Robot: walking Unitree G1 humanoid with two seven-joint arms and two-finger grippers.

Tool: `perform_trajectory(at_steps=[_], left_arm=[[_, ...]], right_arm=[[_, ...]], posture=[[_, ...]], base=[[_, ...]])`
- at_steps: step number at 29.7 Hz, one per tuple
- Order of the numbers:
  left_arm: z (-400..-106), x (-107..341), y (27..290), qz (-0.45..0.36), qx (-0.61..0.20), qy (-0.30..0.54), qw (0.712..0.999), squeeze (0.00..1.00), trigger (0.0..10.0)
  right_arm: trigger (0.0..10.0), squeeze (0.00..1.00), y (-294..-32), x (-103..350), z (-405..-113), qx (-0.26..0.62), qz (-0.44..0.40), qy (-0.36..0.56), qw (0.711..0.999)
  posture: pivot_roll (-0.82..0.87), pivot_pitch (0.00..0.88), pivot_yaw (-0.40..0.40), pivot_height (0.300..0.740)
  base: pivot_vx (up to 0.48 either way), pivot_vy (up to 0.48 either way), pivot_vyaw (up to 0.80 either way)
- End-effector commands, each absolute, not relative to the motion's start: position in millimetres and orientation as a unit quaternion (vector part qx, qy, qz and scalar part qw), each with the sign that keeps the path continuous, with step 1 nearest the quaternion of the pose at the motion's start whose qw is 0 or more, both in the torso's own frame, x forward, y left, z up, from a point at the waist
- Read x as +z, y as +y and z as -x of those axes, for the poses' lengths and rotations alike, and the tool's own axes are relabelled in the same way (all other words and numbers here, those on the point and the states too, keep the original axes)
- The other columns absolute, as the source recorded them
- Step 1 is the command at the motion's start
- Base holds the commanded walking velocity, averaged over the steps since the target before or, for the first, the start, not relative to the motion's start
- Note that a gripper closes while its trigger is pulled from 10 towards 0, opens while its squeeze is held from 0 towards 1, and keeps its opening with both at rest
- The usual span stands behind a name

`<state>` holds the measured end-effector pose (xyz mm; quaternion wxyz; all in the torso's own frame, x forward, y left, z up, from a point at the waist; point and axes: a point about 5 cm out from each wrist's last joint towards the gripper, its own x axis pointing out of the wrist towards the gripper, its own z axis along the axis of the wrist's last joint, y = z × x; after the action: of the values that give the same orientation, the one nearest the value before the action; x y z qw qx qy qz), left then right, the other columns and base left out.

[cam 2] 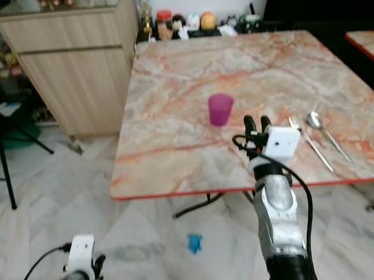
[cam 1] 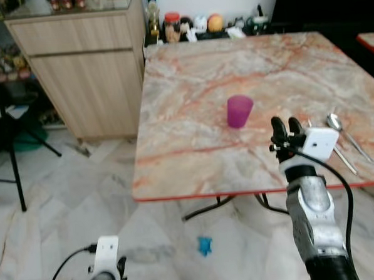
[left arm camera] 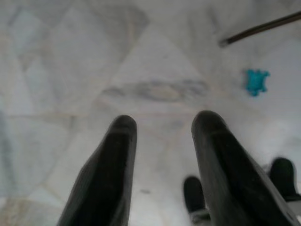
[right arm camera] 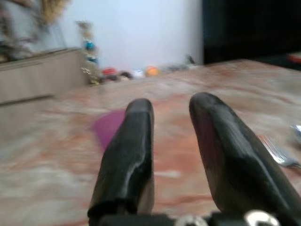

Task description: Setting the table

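Fingers of the right gripper (right arm camera: 171,155) stood slightly apart with nothing between them, raised over the near edge of the marble surface (cam 1: 194,152) and touching nothing. A purple cup (cam 1: 239,110) stood upright at about eleven o'clock from them, near but apart; in the right wrist view it was only a blurred purple patch, half hidden by one finger. A fork (cam 2: 310,142) and spoon (cam 2: 316,122) lay at two o'clock, the fork's handle partly hidden. Left gripper (left arm camera: 164,169) hung low over the tiled floor (left arm camera: 70,70), fingers parted and empty, a small blue object (left arm camera: 255,81) lying beyond them.
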<state>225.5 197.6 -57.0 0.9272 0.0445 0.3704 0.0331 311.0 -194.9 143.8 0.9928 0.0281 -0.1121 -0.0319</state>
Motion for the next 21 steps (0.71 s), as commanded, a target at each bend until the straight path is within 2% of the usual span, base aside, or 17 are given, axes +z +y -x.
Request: perform_trajectory(at_steps=[1,18,21], left_arm=[[-221.8,-58.5,203.9,-0.048,0.038,0.378,0.924,0.0,10.0],[-220.7,-59.2,203.5,-0.048,0.039,0.379,0.923,0.0,10.0],[-220.2,-59.4,203.8,-0.049,0.041,0.378,0.923,0.0,10.0]], right_arm=[[10.0,0.0,-191.7,146.4,-312.5,-0.027,-0.033,-0.115,0.992],[10.0,0.0,-187.4,146.8,-314.0,-0.009,-0.03,-0.107,0.994],[10.0,0.0,-182.5,148.3,-315.4,0.013,-0.022,-0.102,0.994]], posture=[[0.0,0.046,0.006,0.74],[0.0,0.044,0.003,0.74],[0.0,0.047,0.004,0.74]], base=[[0.319,0.0,0.0],[0.321,0.0,0.0],[0.0,0.0,0.0]])
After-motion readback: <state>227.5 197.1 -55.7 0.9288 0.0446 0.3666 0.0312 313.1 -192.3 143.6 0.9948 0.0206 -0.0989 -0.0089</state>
